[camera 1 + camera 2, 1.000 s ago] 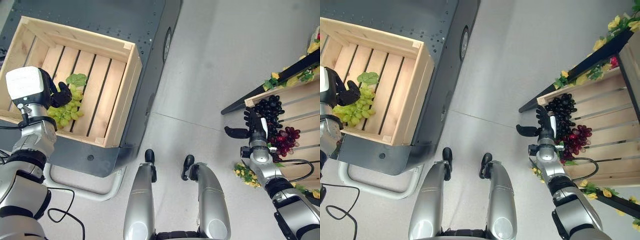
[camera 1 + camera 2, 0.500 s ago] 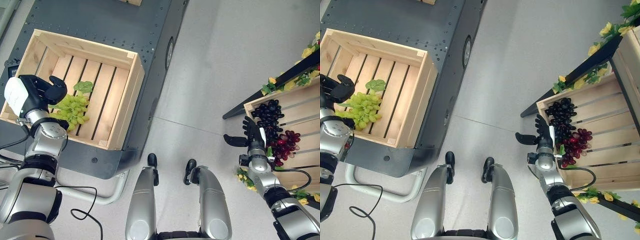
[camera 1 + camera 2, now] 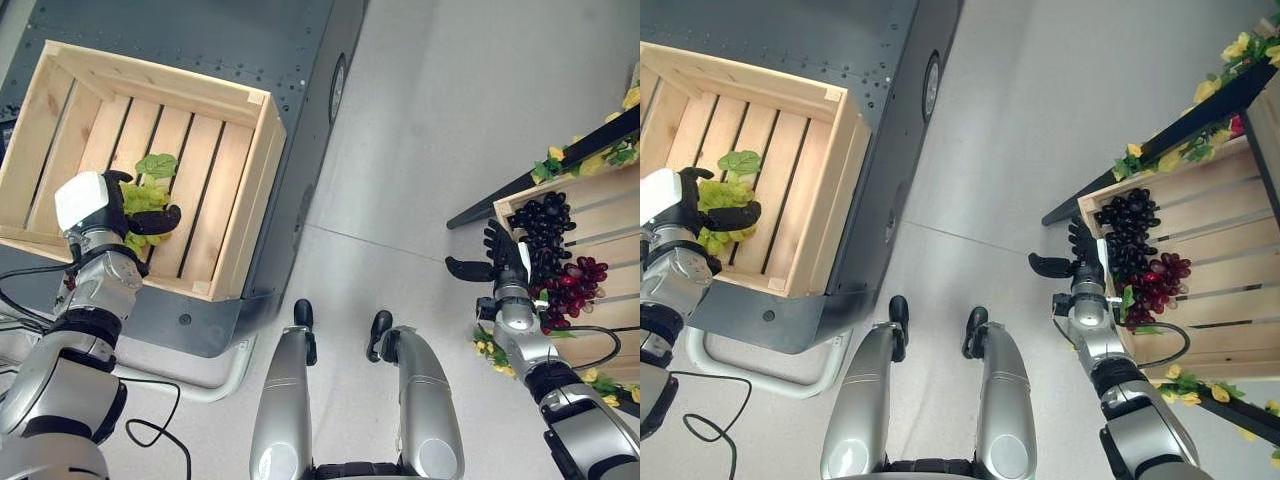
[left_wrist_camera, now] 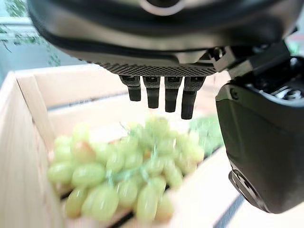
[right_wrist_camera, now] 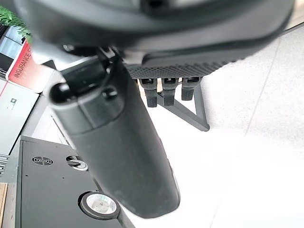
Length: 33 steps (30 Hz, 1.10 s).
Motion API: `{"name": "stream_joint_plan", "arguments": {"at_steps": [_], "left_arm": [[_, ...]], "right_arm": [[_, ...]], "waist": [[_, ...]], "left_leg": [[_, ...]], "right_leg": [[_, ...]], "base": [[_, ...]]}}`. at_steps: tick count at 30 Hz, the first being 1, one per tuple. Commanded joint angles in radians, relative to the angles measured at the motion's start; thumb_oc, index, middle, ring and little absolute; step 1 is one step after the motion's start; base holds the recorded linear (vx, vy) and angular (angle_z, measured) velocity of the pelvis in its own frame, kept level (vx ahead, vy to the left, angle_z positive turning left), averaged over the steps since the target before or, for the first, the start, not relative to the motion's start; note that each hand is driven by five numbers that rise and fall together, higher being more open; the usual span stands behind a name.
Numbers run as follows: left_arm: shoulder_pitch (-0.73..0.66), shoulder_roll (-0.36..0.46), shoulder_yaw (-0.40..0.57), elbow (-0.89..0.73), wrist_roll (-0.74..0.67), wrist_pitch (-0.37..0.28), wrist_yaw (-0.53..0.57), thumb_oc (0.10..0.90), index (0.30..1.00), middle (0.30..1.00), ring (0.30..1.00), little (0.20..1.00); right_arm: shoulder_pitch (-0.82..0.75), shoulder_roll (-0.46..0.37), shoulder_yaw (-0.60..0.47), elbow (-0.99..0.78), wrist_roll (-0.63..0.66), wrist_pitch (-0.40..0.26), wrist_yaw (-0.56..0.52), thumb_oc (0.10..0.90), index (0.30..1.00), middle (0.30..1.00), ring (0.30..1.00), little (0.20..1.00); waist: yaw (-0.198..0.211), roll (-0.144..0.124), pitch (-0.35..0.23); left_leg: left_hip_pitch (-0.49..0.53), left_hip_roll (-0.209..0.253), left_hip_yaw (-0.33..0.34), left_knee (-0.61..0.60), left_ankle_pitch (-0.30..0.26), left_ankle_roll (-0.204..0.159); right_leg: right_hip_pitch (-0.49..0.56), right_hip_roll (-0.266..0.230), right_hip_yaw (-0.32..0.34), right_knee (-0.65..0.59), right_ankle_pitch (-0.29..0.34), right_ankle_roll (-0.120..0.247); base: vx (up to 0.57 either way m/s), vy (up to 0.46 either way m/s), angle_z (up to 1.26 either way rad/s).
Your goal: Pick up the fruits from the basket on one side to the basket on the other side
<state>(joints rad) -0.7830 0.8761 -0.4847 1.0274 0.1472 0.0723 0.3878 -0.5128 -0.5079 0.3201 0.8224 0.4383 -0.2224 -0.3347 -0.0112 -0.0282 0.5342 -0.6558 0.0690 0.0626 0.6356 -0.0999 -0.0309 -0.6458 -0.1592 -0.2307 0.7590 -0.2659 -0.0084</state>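
Two hands: both open, neither holding fruit.
Left hand (image 3: 125, 205): inside the left crate, directly over the green grapes; fingers (image 4: 171, 97) straight, thumb out to the side. Wrist view shows the fingertips just above the bunch, not wrapped round it; actual contact cannot be told.
Green grapes (image 4: 123, 173): one bunch lying on the slatted floor of the left crate, near its front-left part; green leaf (image 3: 156, 164) at the far end of the bunch.
Left crate (image 3: 245, 190): light wooden slatted box sitting on a dark grey metal platform (image 3: 250, 45).
Right hand (image 3: 500, 258): fingers spread, thumb sticking out toward the middle of the scene; hangs at the near-left edge of the right crate, just beside the black grapes, not gripping them.
Black grapes (image 3: 540, 225): bunch in the far-left corner of the right crate.
Red grapes (image 3: 578, 282): bunch just beside the black one, touching it.
Right crate (image 3: 600, 215): wooden, on a stand trimmed with yellow flowers (image 3: 490, 352) and greenery.
Floor (image 3: 420, 150): pale grey, between the two crates.
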Motion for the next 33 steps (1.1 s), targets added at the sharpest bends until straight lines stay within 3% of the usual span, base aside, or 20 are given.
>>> {"name": "stream_joint_plan", "arguments": {"at_steps": [1,10,13,21,28,33], "left_arm": [[-0.074,0.102,0.045,0.018,0.031,0.009,0.026,0.800,0.900,0.900,0.900,0.900],[-0.120,0.117,0.001,0.078,0.123,0.103,0.041,0.800,0.900,0.900,0.900,0.900],[-0.141,0.123,-0.039,0.122,0.177,0.193,0.050,0.800,0.900,0.900,0.900,0.900],[-0.178,0.107,-0.119,0.184,0.285,0.343,-0.023,0.800,0.900,0.900,0.900,0.900],[-0.197,0.091,-0.153,0.213,0.309,0.382,-0.104,0.800,0.900,0.900,0.900,0.900],[-0.196,0.070,-0.125,0.213,0.121,0.362,-0.155,0.800,0.900,0.900,0.900,0.900]], "right_arm": [[-0.029,-0.098,-0.032,-0.018,0.000,-0.052,0.007,0.800,0.900,0.900,0.900,0.900],[-0.048,-0.098,-0.012,-0.017,0.024,-0.059,0.025,0.800,0.900,0.900,0.900,0.900],[-0.060,-0.094,0.001,-0.006,0.030,-0.064,0.030,0.800,0.900,0.900,0.900,0.900],[-0.094,-0.094,0.016,0.028,0.049,-0.069,0.042,0.800,0.900,0.900,0.900,0.900],[-0.111,-0.093,0.025,0.049,0.060,-0.076,0.053,0.800,0.900,0.900,0.900,0.900],[-0.119,-0.088,0.021,0.050,0.059,-0.071,0.051,0.800,0.900,0.900,0.900,0.900]], "waist": [[-0.001,0.031,-0.014],[0.001,0.010,-0.014],[0.001,0.005,-0.014],[0.004,-0.008,-0.014],[0.001,-0.012,-0.014],[0.002,-0.015,-0.014]], "left_leg": [[0.085,-0.058,0.060,-0.022,-0.094,0.072],[0.056,-0.050,0.060,-0.026,-0.089,0.073],[0.046,-0.048,0.060,-0.025,-0.087,0.071],[0.031,-0.045,0.056,-0.031,-0.080,0.066],[0.019,-0.041,0.060,-0.029,-0.080,0.067],[0.012,-0.042,0.058,-0.031,-0.079,0.067]], "right_leg": [[0.072,0.040,0.031,-0.040,0.006,-0.025],[0.044,0.044,0.025,-0.045,0.015,-0.021],[0.036,0.045,0.023,-0.045,0.015,-0.021],[0.023,0.045,0.017,-0.049,0.022,-0.021],[0.010,0.044,0.018,-0.047,0.023,-0.021],[0.005,0.044,0.015,-0.048,0.024,-0.019]], "base": [[0.00,0.000,0.00],[0.00,0.000,0.00],[0.00,0.000,0.00],[0.00,0.000,0.00],[0.00,0.000,0.00],[0.00,0.000,0.00]]}}
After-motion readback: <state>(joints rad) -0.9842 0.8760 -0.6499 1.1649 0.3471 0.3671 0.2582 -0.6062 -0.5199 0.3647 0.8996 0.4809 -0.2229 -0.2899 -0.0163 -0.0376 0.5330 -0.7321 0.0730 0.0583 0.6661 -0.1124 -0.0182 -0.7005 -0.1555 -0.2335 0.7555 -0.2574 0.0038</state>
